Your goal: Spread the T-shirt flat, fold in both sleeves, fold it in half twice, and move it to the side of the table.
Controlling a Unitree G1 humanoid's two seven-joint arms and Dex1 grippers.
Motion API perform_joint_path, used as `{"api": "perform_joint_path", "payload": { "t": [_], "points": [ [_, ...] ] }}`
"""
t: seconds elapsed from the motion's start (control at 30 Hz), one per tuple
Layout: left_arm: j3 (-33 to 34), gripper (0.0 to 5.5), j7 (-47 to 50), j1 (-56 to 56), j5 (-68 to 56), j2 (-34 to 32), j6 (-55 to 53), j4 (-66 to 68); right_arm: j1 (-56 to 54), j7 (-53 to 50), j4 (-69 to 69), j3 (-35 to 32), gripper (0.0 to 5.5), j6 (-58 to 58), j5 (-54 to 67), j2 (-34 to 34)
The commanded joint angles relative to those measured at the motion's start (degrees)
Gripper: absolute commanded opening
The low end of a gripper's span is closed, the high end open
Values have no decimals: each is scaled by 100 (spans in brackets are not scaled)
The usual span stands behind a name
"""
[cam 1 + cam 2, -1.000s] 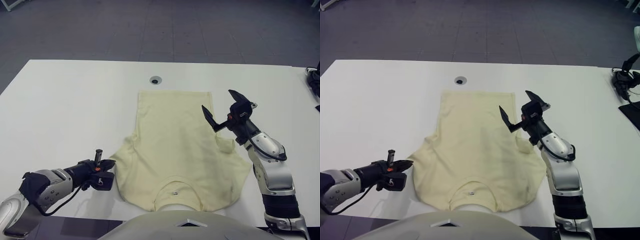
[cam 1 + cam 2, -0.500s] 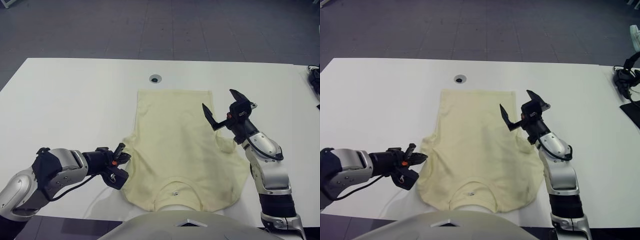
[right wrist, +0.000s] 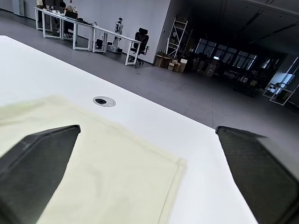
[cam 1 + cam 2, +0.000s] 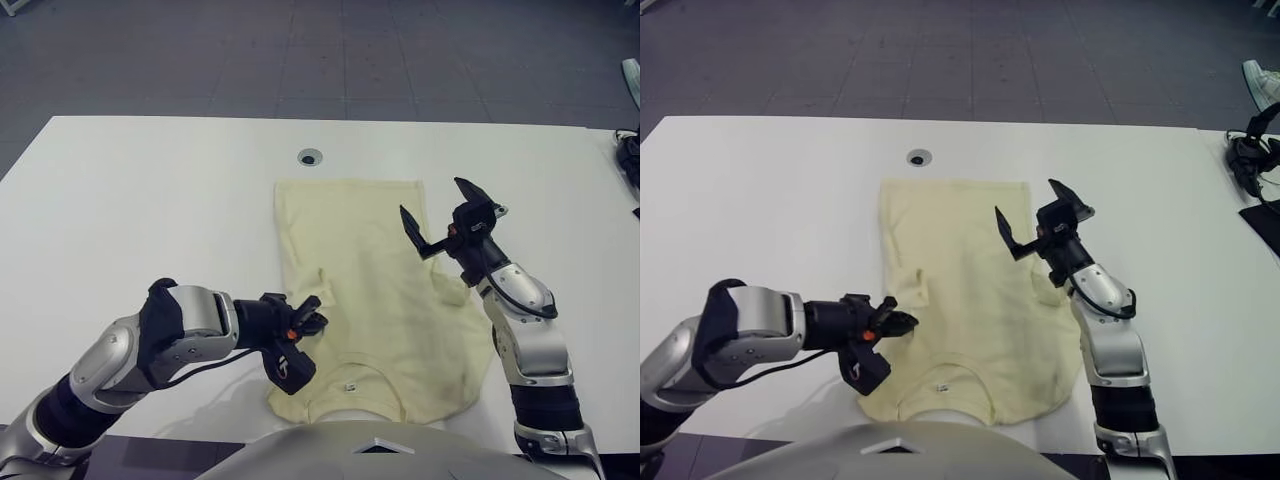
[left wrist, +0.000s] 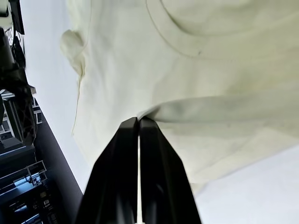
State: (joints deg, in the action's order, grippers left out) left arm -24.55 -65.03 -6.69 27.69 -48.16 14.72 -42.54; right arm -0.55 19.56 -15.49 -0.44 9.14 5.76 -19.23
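Your left gripper (image 4: pixel 305 325) has dragged the left sleeve (image 4: pixel 305 293) inward, jaws pinched on it, while the right gripper (image 4: pixel 438 215) gapes above the centre-frame T-shirt (image 4: pixel 365 260): limp, light cloth, so grip hems.

A white counter (image 4: pixel 120 200) takes up the middle of the head views, with a small round metal-ringed hole (image 4: pixel 311 157) set in it near the upper centre. Beyond its far edge, across the top of the frame, lies a dark grey tiled floor (image 4: pixel 400 50). Black cables (image 4: pixel 1250 155) sit at the counter's right edge. The right wrist view shows a white wall (image 3: pixel 126 14), white desks (image 3: pixel 93 29), a black office chair (image 3: pixel 140 41), metal shelving (image 3: pixel 180 28) and dim windows (image 3: pixel 219 58).
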Motion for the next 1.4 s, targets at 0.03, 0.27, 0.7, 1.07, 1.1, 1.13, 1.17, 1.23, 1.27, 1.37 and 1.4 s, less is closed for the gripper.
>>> {"api": "perform_joint_path", "payload": {
  "t": [0.03, 0.27, 0.7, 1.07, 1.1, 1.13, 1.17, 1.23, 1.27, 1.37, 1.4],
  "points": [
    [-225, 3, -169, -125, 133, 56, 0, 19, -65, -8, -9, 12, 540, 21, -26, 24],
    [-429, 3, -223, -79, 205, 121, -19, 124, -77, -2, -34, 11, 540, 57, -23, 15],
    [-577, 180, 105, 33, 3, 799, -502, 207, -16, 45, -99, 16, 540, 81, -29, -30],
    [146, 357, 757, -473, -424, 1067, -830, 784, -25, 46, 17, 149, 540, 62, -252, -94],
    [246, 378, 897, -566, -438, 1110, -862, 969, -23, 39, 46, 184, 540, 57, -327, -111],
    [338, 395, 1047, -651, -437, 1162, -903, 1170, -29, 37, 86, 213, 540, 47, -393, -125],
    [431, 404, 1211, -729, -435, 1229, -953, 1382, -37, 25, 123, 228, 540, 45, -463, -141],
    [572, 436, 1480, -809, -485, 1363, -1070, 1703, -61, 14, 176, 218, 540, 38, -548, -177],
    [658, 456, 1632, -810, -578, 1469, -1165, 1832, -69, 27, 169, 174, 540, 41, -587, -240],
    [1132, 503, 2318, -694, -1017, 2015, -1611, 2178, 69, 305, -67, -250, 540, 150, -400, -644],
    [1294, 521, 2513, -607, -1186, 2172, -1738, 2229, 161, 459, -147, -386, 540, 139, -344, -831]
  ]
}}
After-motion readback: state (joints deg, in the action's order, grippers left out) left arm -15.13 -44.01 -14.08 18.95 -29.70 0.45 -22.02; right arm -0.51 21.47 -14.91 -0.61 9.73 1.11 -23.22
